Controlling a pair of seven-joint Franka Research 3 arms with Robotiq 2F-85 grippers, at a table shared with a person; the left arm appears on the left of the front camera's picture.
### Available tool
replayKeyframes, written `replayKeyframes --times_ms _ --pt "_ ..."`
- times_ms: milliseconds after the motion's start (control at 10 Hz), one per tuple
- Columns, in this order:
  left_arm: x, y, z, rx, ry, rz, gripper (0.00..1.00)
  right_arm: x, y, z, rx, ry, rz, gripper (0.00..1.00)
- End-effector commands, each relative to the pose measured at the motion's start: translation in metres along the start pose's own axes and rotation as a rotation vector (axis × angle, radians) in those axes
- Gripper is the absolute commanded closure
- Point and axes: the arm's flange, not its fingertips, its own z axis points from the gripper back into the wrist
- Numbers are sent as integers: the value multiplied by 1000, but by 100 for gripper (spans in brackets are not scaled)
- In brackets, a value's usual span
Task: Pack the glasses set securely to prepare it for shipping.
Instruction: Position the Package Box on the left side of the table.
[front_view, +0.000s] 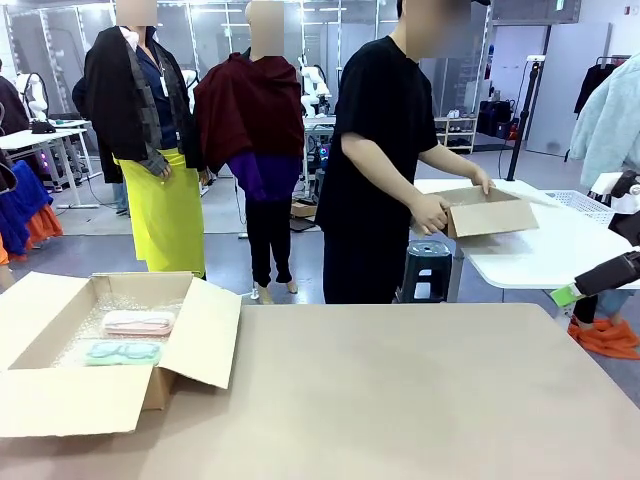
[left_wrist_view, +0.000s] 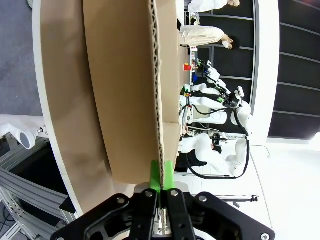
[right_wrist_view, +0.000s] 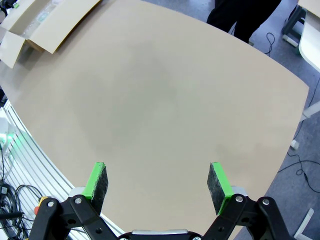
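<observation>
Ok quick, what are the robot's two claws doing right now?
Left gripper: shut on the edge of a cardboard box flap.
Right gripper: open, holding nothing, over the table.

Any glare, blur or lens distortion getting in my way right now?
Front view: even light, pink case and green case readable in the open box. Right wrist view: wide-angle bends the table edge. Left wrist view: rolled sideways, cardboard flap sharp.
</observation>
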Motion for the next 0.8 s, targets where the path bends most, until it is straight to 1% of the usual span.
replayKeyframes --times_ms 0,200,300,400,500,600,700 --pt "-3 -1 2 5 -1 4 98 1 2 0 -7 6 -10 0" --pt "-3 -1 2 5 -1 4 98 1 2 0 -7 6 -10 0" --pt "0 0 0 2 0 2 87 1 2 0 -7 6 -10 0" --pt "-9 -9 3 23 0 -14 61 1 2 0 -7 6 -10 0" --pt "-18 -22 6 121 -36 -36 50 1 2 0 -7 6 -10 0" --pt "-32 -39 11 222 -63 -55 23 1 2 0 -7 6 -10 0" --pt "-43 -50 15 290 -94 -60 13 1 2 0 -7 6 -10 0"
